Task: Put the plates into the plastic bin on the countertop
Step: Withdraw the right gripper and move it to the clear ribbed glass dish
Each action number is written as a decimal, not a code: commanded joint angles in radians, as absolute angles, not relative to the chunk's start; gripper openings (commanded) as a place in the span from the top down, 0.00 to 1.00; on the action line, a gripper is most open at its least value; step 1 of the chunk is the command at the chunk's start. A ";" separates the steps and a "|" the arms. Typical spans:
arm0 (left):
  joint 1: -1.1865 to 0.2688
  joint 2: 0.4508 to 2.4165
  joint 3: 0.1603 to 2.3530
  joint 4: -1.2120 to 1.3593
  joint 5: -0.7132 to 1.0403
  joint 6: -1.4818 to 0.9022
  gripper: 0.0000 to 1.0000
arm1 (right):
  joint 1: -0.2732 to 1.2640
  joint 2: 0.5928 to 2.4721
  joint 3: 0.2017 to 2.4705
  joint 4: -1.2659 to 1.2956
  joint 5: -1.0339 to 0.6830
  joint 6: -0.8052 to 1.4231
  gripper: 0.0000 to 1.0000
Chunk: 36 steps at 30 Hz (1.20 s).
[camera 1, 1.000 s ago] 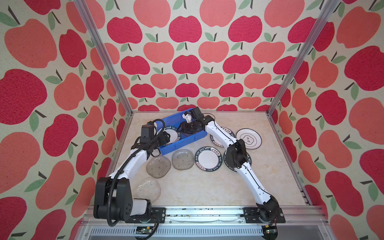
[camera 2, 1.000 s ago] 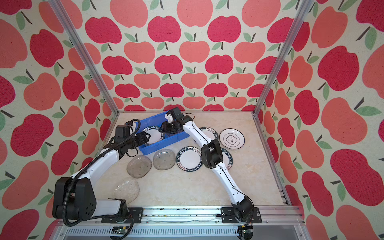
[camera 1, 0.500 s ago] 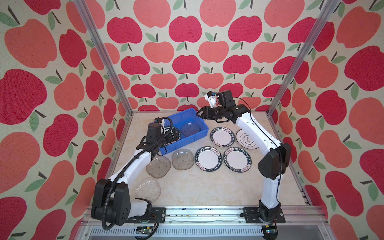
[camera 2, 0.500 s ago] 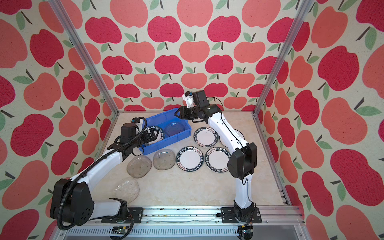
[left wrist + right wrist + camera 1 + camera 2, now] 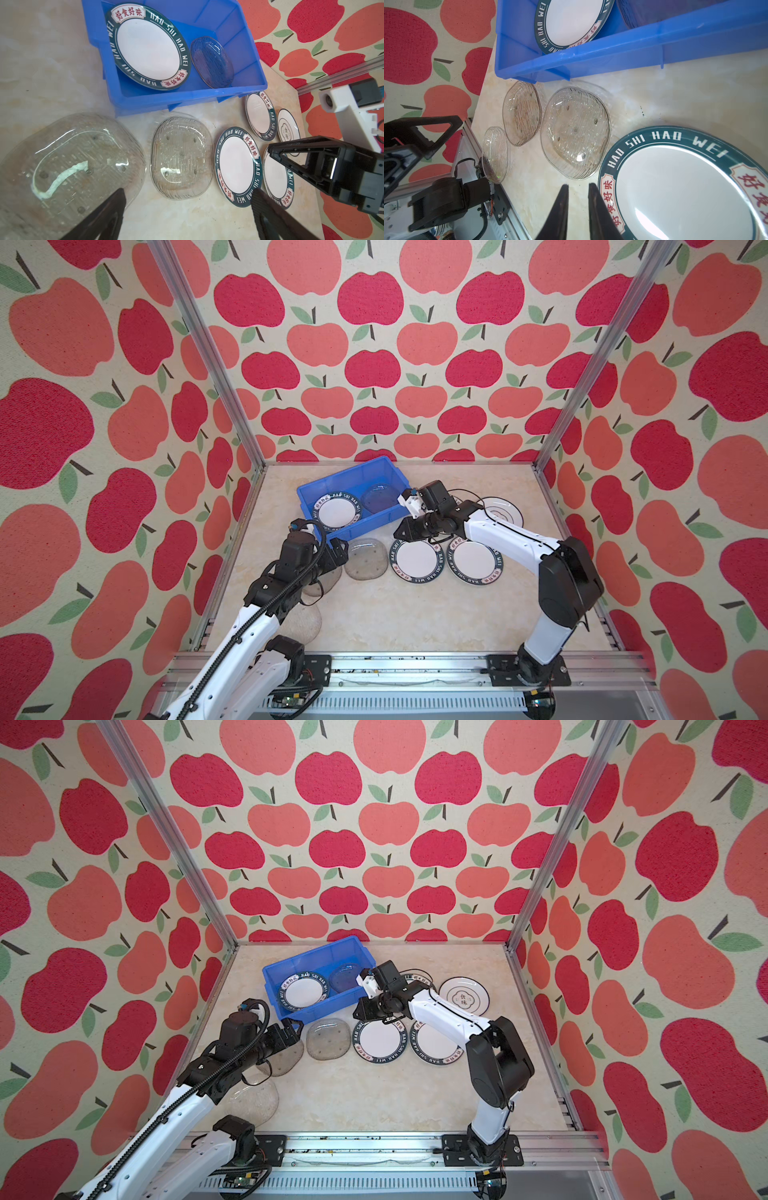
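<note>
The blue plastic bin (image 5: 345, 475) (image 5: 187, 97) holds a green-rimmed plate (image 5: 336, 510) and a glass plate (image 5: 380, 497). In front of it on the countertop (image 5: 407, 614) lie three glass plates (image 5: 365, 558) (image 5: 72, 162) (image 5: 495, 153) and two green-rimmed plates (image 5: 417, 560) (image 5: 476, 562). A black-ringed plate (image 5: 498, 510) lies far right, and another green-rimmed plate (image 5: 259, 116) sits behind the right arm. My left gripper (image 5: 338, 549) (image 5: 189, 190) hangs wide open and empty above the nearest glass plate. My right gripper (image 5: 401, 531) (image 5: 578, 185) hovers beside a green-rimmed plate (image 5: 675, 187), jaws a narrow gap apart, holding nothing.
Apple-patterned walls and aluminium posts (image 5: 208, 364) enclose the countertop on three sides. A rail (image 5: 374, 664) with both arm bases runs along the front edge. The two grippers sit about one plate's width apart in front of the bin.
Both grippers have left the bin. The right arm swung up and away, then came down in front of the bin, jaws narrowing. The left gripper drew back over the glass plates.
</note>
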State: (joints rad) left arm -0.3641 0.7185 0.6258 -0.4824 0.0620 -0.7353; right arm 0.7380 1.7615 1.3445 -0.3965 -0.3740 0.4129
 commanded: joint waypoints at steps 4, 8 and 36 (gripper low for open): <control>-0.382 0.645 0.549 -0.533 0.018 -0.804 0.06 | 0.737 1.904 1.452 -0.410 -0.311 0.284 0.77; -0.383 0.660 0.547 -0.497 0.009 -0.772 0.06 | 0.742 1.978 1.513 -0.417 -0.312 0.271 0.72; -0.334 0.724 0.492 -0.342 0.054 -0.719 0.05 | 0.804 2.144 1.559 -0.420 -0.247 0.215 0.65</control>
